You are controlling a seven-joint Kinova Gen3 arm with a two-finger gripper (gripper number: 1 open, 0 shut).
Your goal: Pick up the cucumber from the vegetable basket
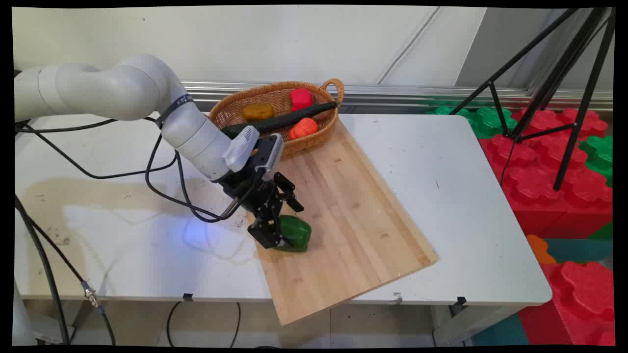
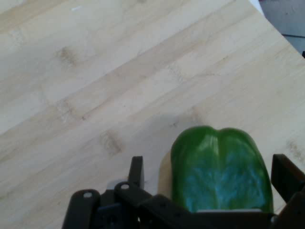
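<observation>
In the main view the gripper (image 1: 282, 230) is down at the near left part of a wooden cutting board (image 1: 353, 206) that lies slantwise on the white table (image 1: 441, 196), and a green bell pepper (image 1: 296, 234) sits on the board right at the fingers, partly hidden by the black linkage. Behind the board's far end stands a wicker basket (image 1: 230, 110) holding a brownish potato-like piece (image 1: 258, 112), a red pepper (image 1: 300, 98), an orange-red pepper (image 1: 303, 128) and a long dark green vegetable (image 1: 284, 122) laid across it. The green pepper looks glossy and smooth, most likely a light, stiff plastic model, so I judge it would be slippery under hard pads and best taken across its broad rounded flanks rather than near the lobed end. From this angle one finger is in front of the pepper, and the other cannot be made out clearly. In the hand view the pepper (image 2: 220, 171) fills the space between the two fingers (image 2: 135, 172), its lobed end pointing away from the camera, resting on the board (image 2: 95, 71). The jaws stand spread wide to either side of it, with a sliver of board visible between the left finger and the pepper's flank; the right finger also seems just clear of it, so the gripper brackets the pepper without clamping it.
</observation>
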